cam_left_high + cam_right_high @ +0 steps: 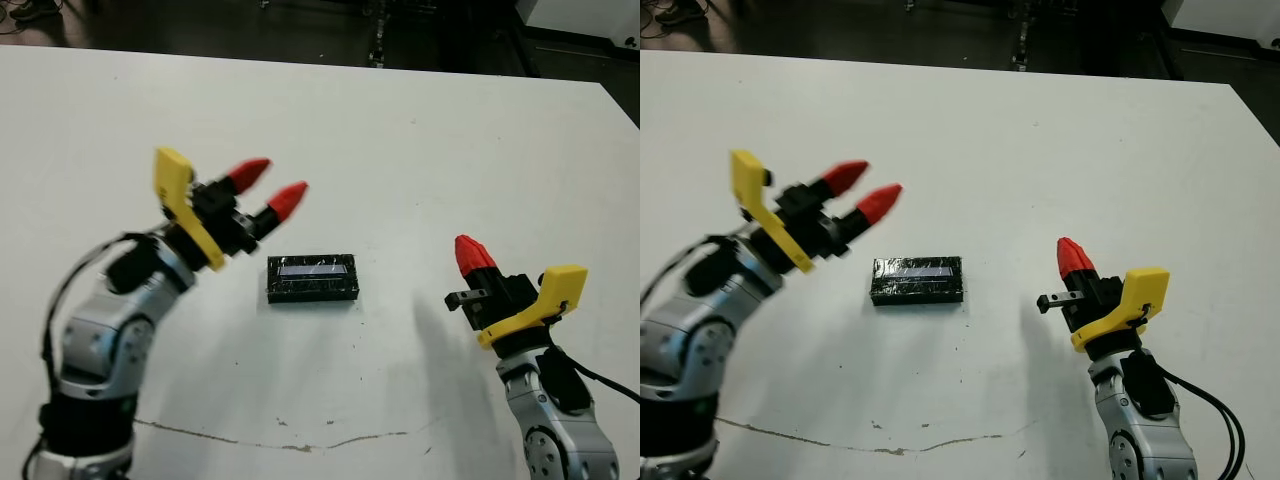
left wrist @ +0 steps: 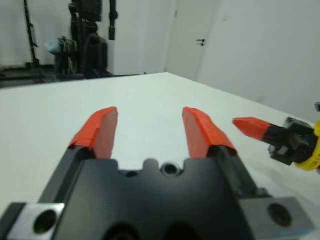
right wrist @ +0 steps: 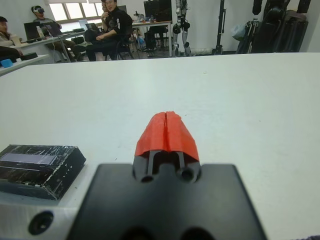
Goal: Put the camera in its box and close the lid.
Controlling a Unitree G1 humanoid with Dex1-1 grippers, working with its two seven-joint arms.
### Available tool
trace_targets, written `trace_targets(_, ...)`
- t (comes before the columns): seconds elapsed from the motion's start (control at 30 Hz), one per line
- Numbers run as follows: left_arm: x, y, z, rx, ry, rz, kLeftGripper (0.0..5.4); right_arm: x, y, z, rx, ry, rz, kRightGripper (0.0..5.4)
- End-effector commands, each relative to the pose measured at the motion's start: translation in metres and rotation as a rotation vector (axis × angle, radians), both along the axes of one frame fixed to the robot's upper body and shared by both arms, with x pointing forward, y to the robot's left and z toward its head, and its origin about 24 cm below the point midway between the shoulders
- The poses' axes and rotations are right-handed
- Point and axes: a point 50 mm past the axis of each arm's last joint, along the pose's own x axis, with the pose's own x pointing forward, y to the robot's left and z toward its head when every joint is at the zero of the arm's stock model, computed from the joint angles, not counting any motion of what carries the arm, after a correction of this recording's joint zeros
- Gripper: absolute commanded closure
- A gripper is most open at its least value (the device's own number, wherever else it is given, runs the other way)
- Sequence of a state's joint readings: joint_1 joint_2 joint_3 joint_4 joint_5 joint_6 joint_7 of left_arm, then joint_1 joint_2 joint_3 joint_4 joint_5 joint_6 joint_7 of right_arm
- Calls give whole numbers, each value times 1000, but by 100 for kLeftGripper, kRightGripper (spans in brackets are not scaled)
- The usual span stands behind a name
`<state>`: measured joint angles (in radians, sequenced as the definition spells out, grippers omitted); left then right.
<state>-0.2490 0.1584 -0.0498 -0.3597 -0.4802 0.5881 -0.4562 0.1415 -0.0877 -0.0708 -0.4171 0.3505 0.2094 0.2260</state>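
Observation:
A black glossy slab, the lid [image 1: 311, 279], lies flat at the table's middle, with a pale bluish strip along the far part of its crinkled top. No white tray rim shows around it, so the box is hidden, and no separate camera is in view. My left gripper [image 1: 272, 185] hovers open just left of and above the lid, with nothing between its fingers. My right gripper [image 1: 468, 250] is shut and empty, well to the right of the lid. The right wrist view shows the lid [image 3: 40, 165] off to the side of the shut fingertips [image 3: 166, 125].
The white table [image 1: 400, 150] carries a thin dark crack line [image 1: 280, 440] near its front edge. Several seated people [image 3: 107, 25] and dark equipment stands [image 3: 220, 25] are beyond the far edge. The left wrist view shows my right gripper [image 2: 247, 125] across the table.

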Motion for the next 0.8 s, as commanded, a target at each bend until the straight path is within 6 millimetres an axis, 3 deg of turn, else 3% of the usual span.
trace_targets(0.03,-6,-11,-17,60,76,-8,302,-1,-3,-4,-11,23,-4,540)
trace_targets(0.27,-9,-24,-40,142,118,-28,408,-2,-2,-4,-16,19,-6,540)
trace_targets(0.53,-5,-26,-61,204,244,-21,532,-1,-2,-5,-12,17,3,540)
trace_targets(0.8,-5,-23,-81,245,395,31,538,-2,-2,-5,-19,14,4,540)
